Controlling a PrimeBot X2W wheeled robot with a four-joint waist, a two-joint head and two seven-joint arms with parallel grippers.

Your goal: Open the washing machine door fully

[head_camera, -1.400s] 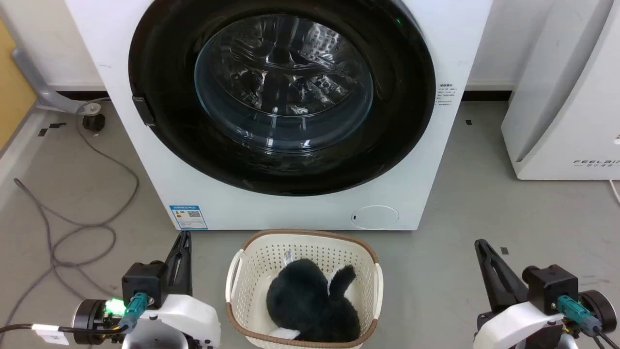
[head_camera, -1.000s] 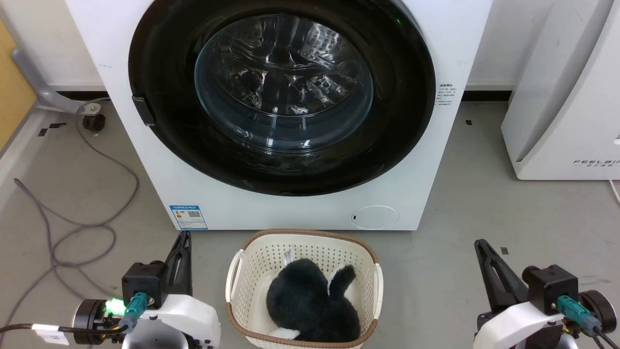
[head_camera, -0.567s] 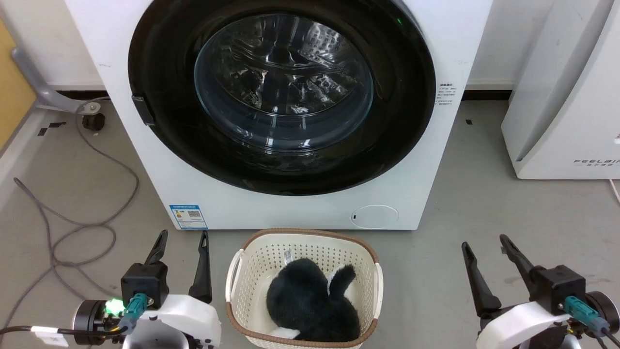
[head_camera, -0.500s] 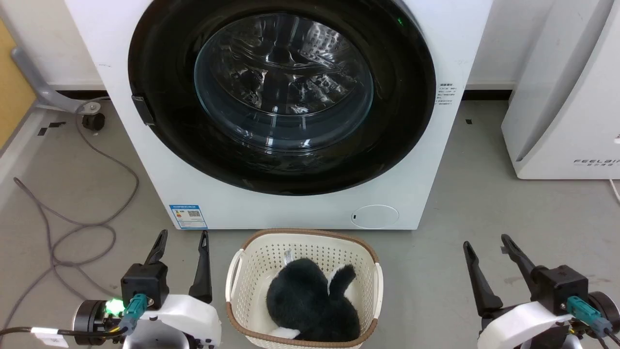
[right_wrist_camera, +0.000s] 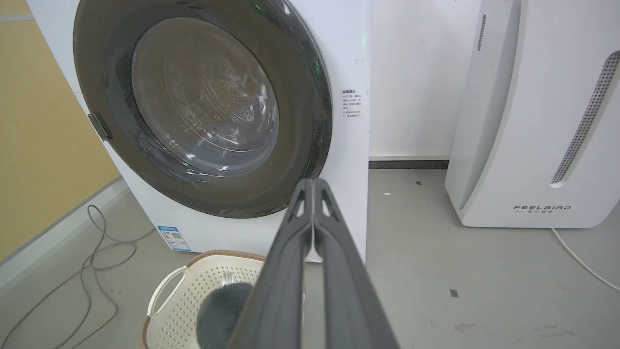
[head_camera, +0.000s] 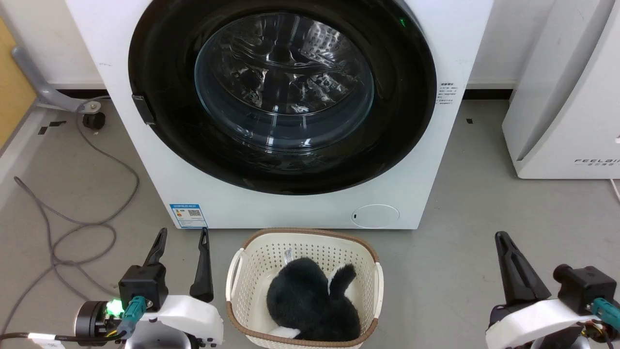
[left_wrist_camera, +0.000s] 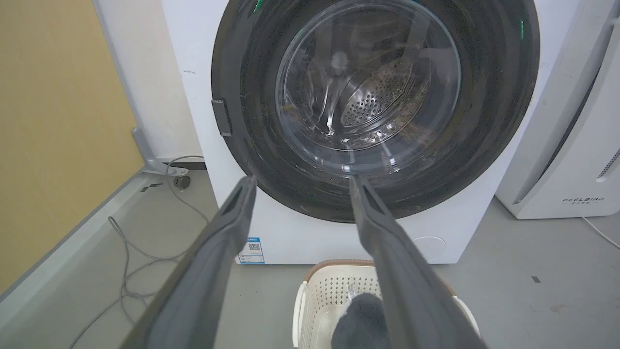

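The washing machine [head_camera: 271,213] is a white front-loader right ahead of me. Its door [head_camera: 160,72], a glossy black disc with a clear glass bowl [head_camera: 283,82], lies shut flat against the front, with a small grey tab [head_camera: 140,109] on its left edge. The steel drum shows through the glass [left_wrist_camera: 373,97]. My left gripper [head_camera: 183,233] stands open at the lower left, well short of the door [left_wrist_camera: 484,121], its fingertips [left_wrist_camera: 302,180] apart and empty. My right gripper [head_camera: 502,236] is shut and empty at the lower right, its fingertips [right_wrist_camera: 313,182] pressed together below the door [right_wrist_camera: 300,97].
A cream laundry basket [head_camera: 310,232] holding a dark fluffy item [head_camera: 310,300] sits on the floor between my grippers, just before the machine. A white FEELAIR appliance [head_camera: 566,97] stands at the right. Grey cables [head_camera: 72,228] trail over the floor at the left.
Both grippers went from shut to open. The left has stayed open; the right has since shut again and shifted a little to the right. The door has not moved.
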